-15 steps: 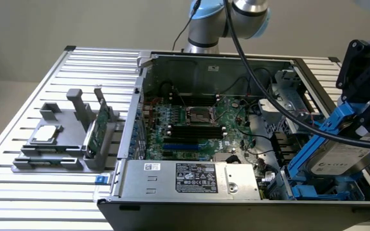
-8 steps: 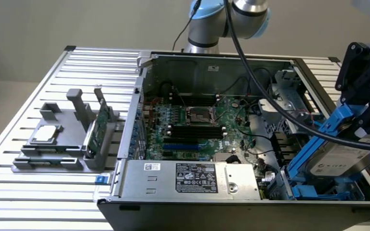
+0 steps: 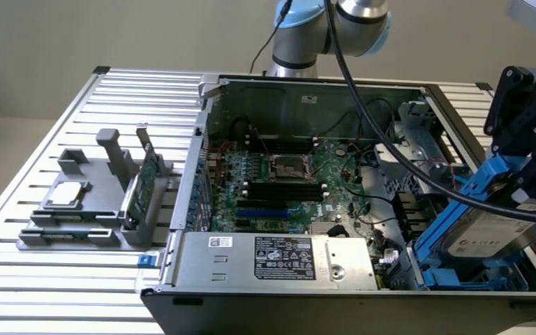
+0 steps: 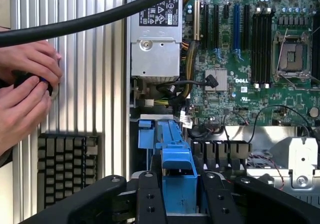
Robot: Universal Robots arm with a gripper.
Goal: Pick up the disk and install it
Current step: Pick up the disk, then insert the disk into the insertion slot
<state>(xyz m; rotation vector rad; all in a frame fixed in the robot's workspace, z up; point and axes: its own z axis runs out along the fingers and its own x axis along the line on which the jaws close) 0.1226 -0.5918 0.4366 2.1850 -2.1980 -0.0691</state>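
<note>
- Slatted metal table point(image 3: 26, 279) under plain walls, carrying an open computer case point(image 3: 306, 87) that lies on its side with its inside facing up
- Inside the case, a green motherboard point(image 3: 278, 181) covers the floor and a silver power supply point(image 3: 278, 258) sits along the case's near edge
- At the case's near corner on the exterior view's right, the black gripper point(image 3: 529, 185) holds the disk point(image 3: 491, 234), a silver-grey drive with a white label in a blue plastic carrier
- Jaws are closed on the carrier: in the wrist view the gripper point(image 4: 177, 196) has its dark fingers point(image 4: 150, 194) pressed on either side of the blue frame of the disk point(image 4: 175, 159)
- Disk is tilted, not flat; its long axis slopes from the jaws at the high end down into the case, with the low end just above the blue drive bay point(image 3: 445, 276) at that corner
- Judged from this, the disk is lifted and partly lowered toward its slot but not yet seated
- Near the table's edge on the exterior view's left stands a grey fixture point(image 3: 72, 230) holding a small silver chip point(image 3: 68, 194) and an upright green card point(image 3: 145, 185), well apart from the gripper
- A person's hands point(image 4: 25, 94) rest at the table's edge beside a keyboard point(image 4: 67, 159), apart from the case
</note>
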